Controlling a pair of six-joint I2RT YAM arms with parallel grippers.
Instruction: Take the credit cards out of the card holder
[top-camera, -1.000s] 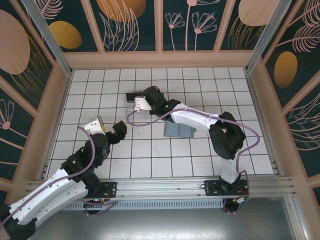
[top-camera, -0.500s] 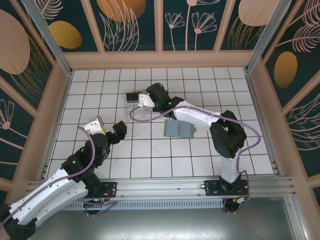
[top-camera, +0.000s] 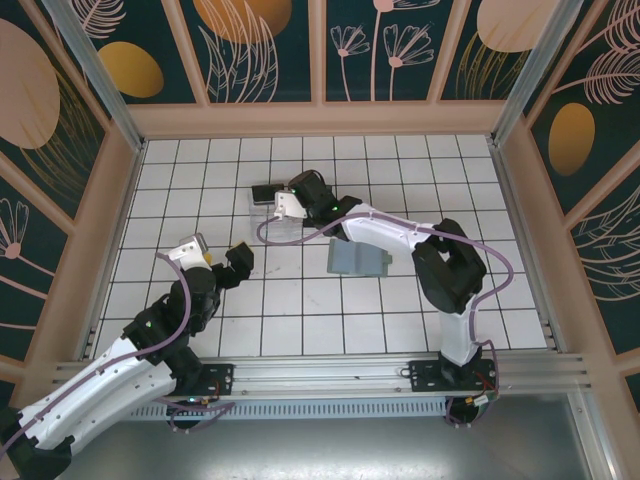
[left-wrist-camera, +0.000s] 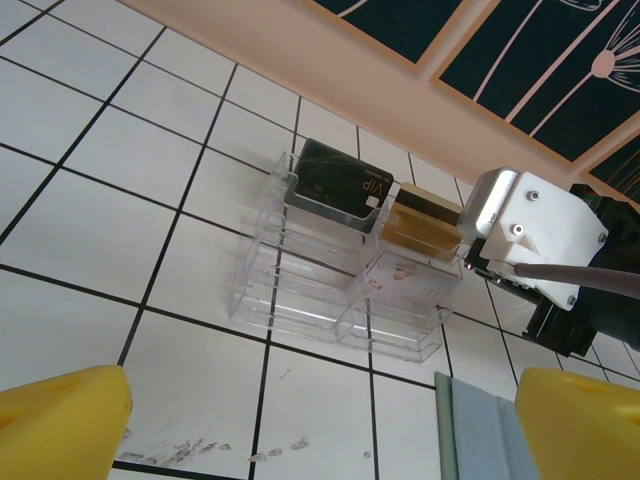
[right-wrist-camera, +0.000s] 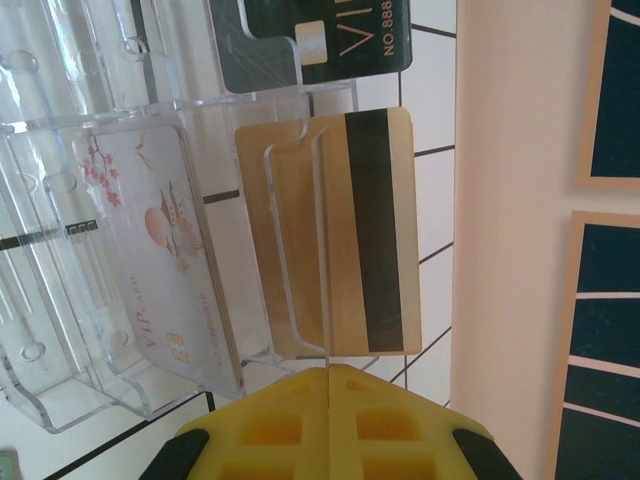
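The thin tan-gold credit card (right-wrist-camera: 335, 240), rectangular with a black stripe down one side, stands in a slot of the clear plastic box (right-wrist-camera: 60, 330), not in the flat grey-green card holder (top-camera: 357, 259). The right claw (right-wrist-camera: 328, 382) sits just below the card's near edge. Its yellow padded fingers (right-wrist-camera: 270, 430) are pressed together with nothing between them. Whether the tips touch the card or the box wall I cannot tell. The left claw (left-wrist-camera: 322, 405) hangs on the near side of the box, apart from it, its two yellow fingers (left-wrist-camera: 60, 420) spread wide and holding nothing.

The right wrist view gives the gold card's stripe and the clear tab in front of it, close up. The left wrist view gives the whole box from the front. There the right arm's white wrist housing (left-wrist-camera: 530, 235) is just beside the gold card's compartment, and a corner of the card holder shows at the lower edge. The top view gives the holder whole, lying flat on the white tiled floor (top-camera: 200, 160), partly under the right arm, near the box but apart from it.

Counted, there are three cards in the box, each in its own compartment: one tan-gold, one dark card marked VIP (right-wrist-camera: 330, 40) and one pale card printed with blossoms (right-wrist-camera: 150, 230). There is one box, one holder and two claws.
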